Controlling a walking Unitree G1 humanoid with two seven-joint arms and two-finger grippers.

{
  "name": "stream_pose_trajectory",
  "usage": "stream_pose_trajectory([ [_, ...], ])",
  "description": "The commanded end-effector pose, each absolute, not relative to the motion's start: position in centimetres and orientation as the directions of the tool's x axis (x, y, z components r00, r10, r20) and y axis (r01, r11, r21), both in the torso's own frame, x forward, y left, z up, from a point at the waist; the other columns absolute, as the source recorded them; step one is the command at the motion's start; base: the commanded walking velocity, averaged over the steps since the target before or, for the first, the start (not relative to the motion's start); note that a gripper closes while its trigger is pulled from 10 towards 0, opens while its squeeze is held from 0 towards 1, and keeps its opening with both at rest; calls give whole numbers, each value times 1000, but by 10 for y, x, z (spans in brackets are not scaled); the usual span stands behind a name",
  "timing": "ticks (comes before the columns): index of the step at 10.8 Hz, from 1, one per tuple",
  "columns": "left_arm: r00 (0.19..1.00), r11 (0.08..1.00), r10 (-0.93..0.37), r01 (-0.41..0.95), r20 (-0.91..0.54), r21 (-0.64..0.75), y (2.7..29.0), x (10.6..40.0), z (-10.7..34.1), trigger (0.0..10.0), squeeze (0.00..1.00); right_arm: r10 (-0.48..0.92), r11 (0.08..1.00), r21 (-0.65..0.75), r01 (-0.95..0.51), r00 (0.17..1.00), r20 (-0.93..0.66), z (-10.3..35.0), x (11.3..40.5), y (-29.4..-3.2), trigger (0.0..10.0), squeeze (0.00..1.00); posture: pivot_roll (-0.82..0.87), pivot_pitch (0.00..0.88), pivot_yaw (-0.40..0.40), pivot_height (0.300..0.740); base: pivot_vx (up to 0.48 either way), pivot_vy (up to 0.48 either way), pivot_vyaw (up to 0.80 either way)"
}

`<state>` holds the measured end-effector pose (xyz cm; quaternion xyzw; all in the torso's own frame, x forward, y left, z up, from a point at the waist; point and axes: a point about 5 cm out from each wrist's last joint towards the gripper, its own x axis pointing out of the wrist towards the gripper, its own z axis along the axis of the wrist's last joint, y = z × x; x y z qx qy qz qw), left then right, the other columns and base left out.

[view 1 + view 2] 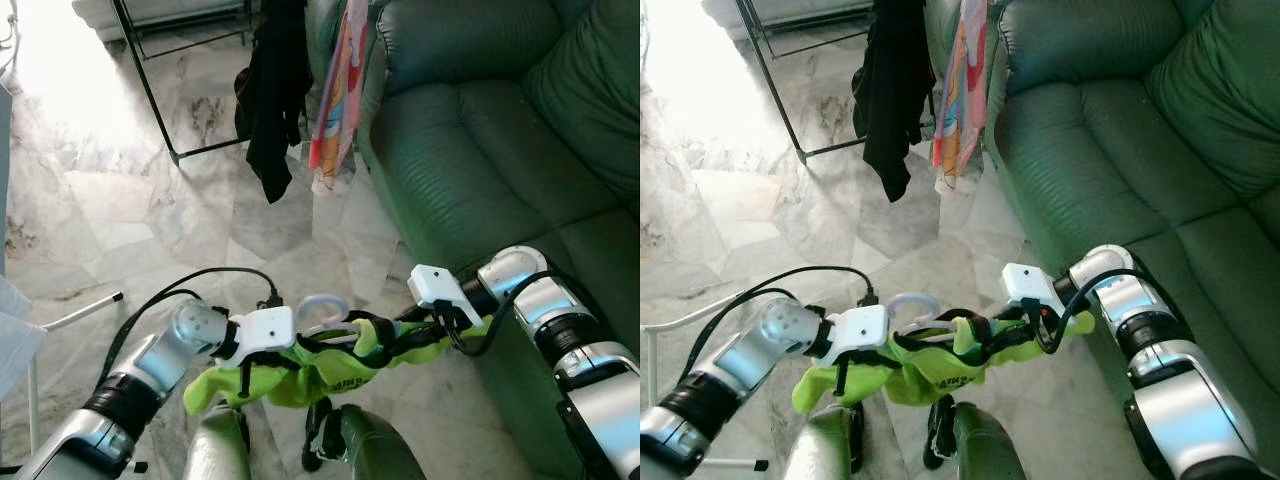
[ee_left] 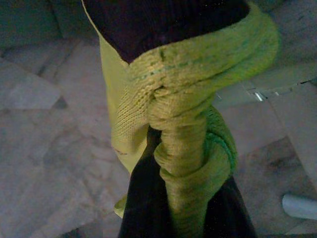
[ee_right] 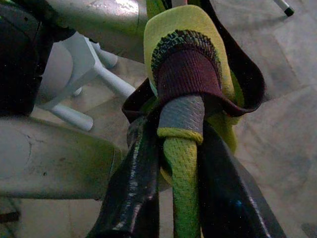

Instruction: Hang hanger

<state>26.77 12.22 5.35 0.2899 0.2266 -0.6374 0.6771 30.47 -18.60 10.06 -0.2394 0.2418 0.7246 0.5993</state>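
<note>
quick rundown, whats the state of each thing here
lime green garment: on a pale hanger, bunched, held up between both grippers
hanger: hook sticking up, not on the rack
left gripper: shut on the garment
right gripper: shut on the garment
black garment: hanging on the rack
colourful cloth: hanging beside it
clothes rack: standing upright

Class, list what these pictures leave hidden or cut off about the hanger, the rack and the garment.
- Pale grey plastic hanger: head views, arms wrapped in the lime-green mesh garment.
- Black metal clothes rack: top rail cut off by the upper edge.
- Left gripper and right gripper: wrist views, fabric bunched around the fingers hides the hanger.
</note>
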Motion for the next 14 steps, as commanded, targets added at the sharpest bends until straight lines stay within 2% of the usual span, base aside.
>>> stream_pose_trajectory([
  [1, 125, 30, -767, 987, -629, 160, 114, 276, 63, 10000, 0, 739, -191, 61, -980, -185, -648, 102, 304, -189, 0, 0, 49, 214, -119, 740, 0, 0, 0],
  [3, 166, 48, -770, 978, -616, 204, 109, 284, 62, 10000, 0, 734, -200, 35, -979, -173, -657, 103, 305, -188, 0, 0, 47, 211, -119, 740, 0, 0, 0],
  [4, 221, 77, -768, 964, -601, 256, 107, 293, 63, 10000, 0, 720, -197, 7, -980, -150, -678, 102, 306, -189, 0, 0, 47, 211, -119, 740, 0, 0, 0],
  [6, 347, 153, -751, 919, -561, 363, 106, 312, 72, 10000, 0, 706, -133, -122, -984, -8, -708, 104, 315, -191, 0, 0, 41, 203, -120, 740, 0, 0, 0],
  [7, 433, 217, -724, 882, -537, 418, 110, 324, 77, 10000, 0, 667, -87, -233, -969, 117, -736, 106, 323, -194, 0, 0, 40, 200, -123, 740, 0, 0, 0],
  [8, 485, 248, -708, 852, -513, 461, 113, 332, 81, 10000, 0, 631, -58, -309, -949, 205, -748, 108, 329, -197, 0, 0, 39, 198, -123, 740, 0, 0, 0],
  [11, 557, 269, -678, 795, -479, 544, 119, 340, 85, 10000, 0, 634, -9, -403, -915, 306, -710, 111, 336, -193, 0, 0, 43, 195, -123, 740, 0, 0, 0],
  [12, 596, 255, -649, 755, -472, 603, 121, 342, 85, 10000, 282, 634, -3, -425, -905, 327, -700, 109, 337, -190, 0, 0, 43, 195, -123, 740, 0, 0, 0],
  [13, 616, 250, -636, 735, -465, 631, 122, 344, 85, 10000, 1000, 636, -4, -430, -903, 330, -698, 107, 337, -188, 0, 0, 44, 196, -123, 740, 0, 0, 0],
  [14, 646, 171, -596, 682, -476, 711, 127, 347, 87, 10000, 1000, 633, 8, -434, -901, 341, -695, 104, 336, -188, 0, 0, 42, 195, -124, 740, 0, 0, 0],
])
